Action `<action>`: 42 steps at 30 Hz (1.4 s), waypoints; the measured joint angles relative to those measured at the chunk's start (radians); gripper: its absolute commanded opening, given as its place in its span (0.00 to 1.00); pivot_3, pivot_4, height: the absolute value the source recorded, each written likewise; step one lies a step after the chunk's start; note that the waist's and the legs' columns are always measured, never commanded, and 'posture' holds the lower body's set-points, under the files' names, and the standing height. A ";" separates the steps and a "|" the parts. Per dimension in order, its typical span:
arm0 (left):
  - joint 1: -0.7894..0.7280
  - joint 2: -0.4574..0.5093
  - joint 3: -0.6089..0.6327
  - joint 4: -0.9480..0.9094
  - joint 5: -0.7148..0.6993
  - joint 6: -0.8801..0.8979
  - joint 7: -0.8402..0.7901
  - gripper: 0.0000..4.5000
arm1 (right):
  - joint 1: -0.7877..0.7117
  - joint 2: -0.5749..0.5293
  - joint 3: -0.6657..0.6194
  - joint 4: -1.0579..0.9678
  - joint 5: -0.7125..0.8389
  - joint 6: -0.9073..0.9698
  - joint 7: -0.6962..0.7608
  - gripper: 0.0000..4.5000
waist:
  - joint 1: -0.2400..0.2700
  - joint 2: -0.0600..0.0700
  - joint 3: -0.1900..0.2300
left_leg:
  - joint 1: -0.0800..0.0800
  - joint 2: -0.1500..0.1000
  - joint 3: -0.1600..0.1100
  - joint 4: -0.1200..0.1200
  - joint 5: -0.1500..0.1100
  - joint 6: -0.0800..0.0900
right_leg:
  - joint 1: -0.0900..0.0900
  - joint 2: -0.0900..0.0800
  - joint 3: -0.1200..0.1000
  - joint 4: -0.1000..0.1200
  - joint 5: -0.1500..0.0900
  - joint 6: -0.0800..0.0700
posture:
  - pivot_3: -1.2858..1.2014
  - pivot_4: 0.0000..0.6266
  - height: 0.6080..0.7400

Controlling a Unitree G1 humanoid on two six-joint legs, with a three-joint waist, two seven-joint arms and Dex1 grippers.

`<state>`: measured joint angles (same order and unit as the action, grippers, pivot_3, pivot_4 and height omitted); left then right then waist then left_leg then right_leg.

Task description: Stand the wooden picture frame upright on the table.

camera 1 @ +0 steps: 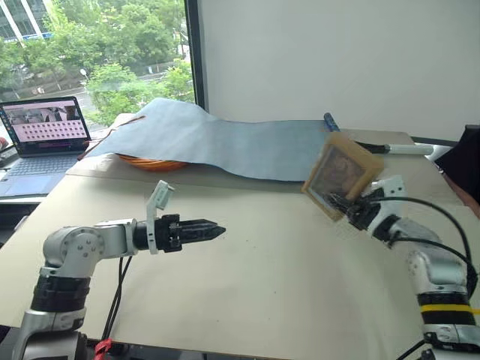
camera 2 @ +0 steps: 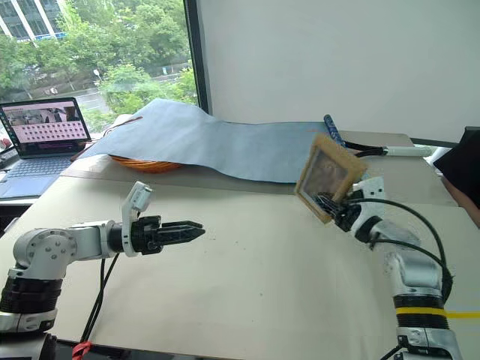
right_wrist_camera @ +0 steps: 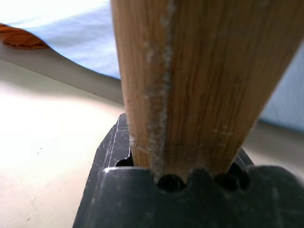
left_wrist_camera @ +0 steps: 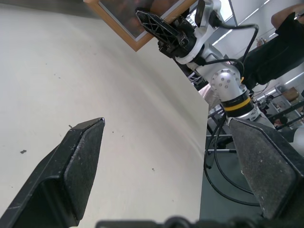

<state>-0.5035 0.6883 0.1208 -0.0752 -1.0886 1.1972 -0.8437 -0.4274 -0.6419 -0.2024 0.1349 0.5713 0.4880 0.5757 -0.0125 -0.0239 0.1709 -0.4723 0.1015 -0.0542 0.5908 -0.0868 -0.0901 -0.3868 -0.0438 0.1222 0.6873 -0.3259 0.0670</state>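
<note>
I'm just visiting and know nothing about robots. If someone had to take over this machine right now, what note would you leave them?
Right pincer: shut on the lower edge of the picture frame, holding it tilted in the air above the table, picture facing the robot.
Left pincer: open, holding nothing, hovering over the table apart from the frame.
Done: frame is picked up and in one pincer.
Left: lower it onto the table so that it stands upright, then let go.

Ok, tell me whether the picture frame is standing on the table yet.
Not yet. The wooden picture frame is tilted and lifted above the table, clamped by the right gripper.
</note>
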 measured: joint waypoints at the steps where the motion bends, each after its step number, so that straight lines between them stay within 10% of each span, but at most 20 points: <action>1: 0.001 -0.005 0.000 -0.001 0.003 0.000 0.000 1.00 | -0.001 -0.010 -0.013 0.001 0.017 0.047 -0.005 0.28 | 0.000 0.000 0.000 | 0.000 0.000 0.000 0.000 0.000 0.000 | 0.000 0.000 0.000 0.000 0.000 0.000 | 0.52 0.24 0.65; 13: 0.004 -0.045 -0.002 -0.008 0.045 -0.002 0.015 1.00 | -0.021 -0.017 -0.136 0.059 0.198 0.439 0.015 0.28 | -0.005 0.001 0.000 | 0.000 0.000 0.000 0.000 0.000 0.000 | 0.000 0.000 0.000 0.000 0.000 0.000 | 0.52 0.24 0.65; 28: 0.000 -0.064 -0.010 -0.008 0.071 -0.002 0.016 1.00 | 0.119 -0.013 -0.002 -0.094 0.082 0.258 0.215 0.27 | -0.025 0.000 0.000 | 0.001 0.000 0.000 0.000 0.000 0.001 | 0.001 0.000 0.000 0.000 -0.001 0.001 | 0.52 0.24 0.65; 37: -0.024 -0.066 -0.023 -0.004 0.100 -0.007 0.000 1.00 | 0.193 0.003 0.064 -0.088 0.020 0.172 0.290 0.99 | -0.030 0.000 0.000 | 0.001 0.000 0.000 0.001 0.000 0.001 | 0.001 0.000 0.000 0.000 0.000 0.001 | 0.52 0.24 0.65; 42: -0.011 -0.059 -0.022 -0.007 0.127 -0.048 -0.018 1.00 | 0.252 0.002 -0.023 -0.108 0.002 0.126 0.236 0.99 | -0.017 0.000 0.000 | 0.001 0.000 0.000 0.000 0.000 0.001 | 0.001 0.000 0.000 -0.001 0.000 0.001 | 0.52 0.24 0.65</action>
<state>-0.5147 0.6295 0.0990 -0.0827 -0.9614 1.1491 -0.8620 -0.1759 -0.6397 -0.2250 0.0273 0.5733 0.6139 0.8117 -0.0297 -0.0236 0.1706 -0.4715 0.1014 -0.0540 0.5909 -0.0870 -0.0891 -0.3860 -0.0436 0.1226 0.6867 -0.3264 0.0676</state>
